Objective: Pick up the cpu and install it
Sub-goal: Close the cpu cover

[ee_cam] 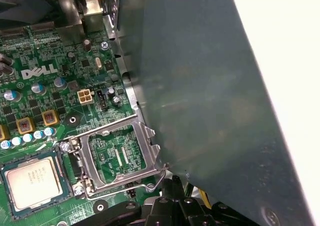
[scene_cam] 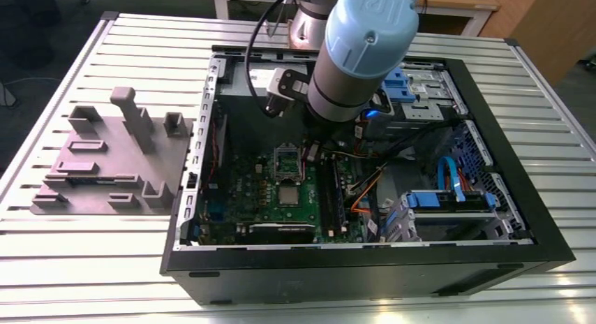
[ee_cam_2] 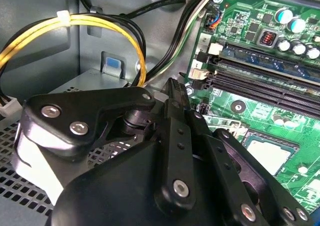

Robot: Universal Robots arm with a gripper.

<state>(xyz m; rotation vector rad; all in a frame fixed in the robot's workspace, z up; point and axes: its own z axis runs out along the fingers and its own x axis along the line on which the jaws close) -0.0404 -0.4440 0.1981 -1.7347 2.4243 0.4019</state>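
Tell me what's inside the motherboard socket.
The cpu lies in it, silver top up; the metal frame stands open beside it. Anything beneath the cpu is covered.

Slatted aluminium bench [scene_cam: 84, 268], evenly lit. Wooden panel [scene_cam: 549, 24] behind (exterior view's right). Dark floor [scene_cam: 24, 100] alongside.

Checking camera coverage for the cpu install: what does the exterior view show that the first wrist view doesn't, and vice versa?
Exterior view adds: the arm over the open computer case, and a grey fixture block on the slatted table at the exterior view's left. First wrist view adds: close detail, a white four-pin connector and round capacitors. Both: the cpu lying in its socket, beside the flipped-open metal frame.
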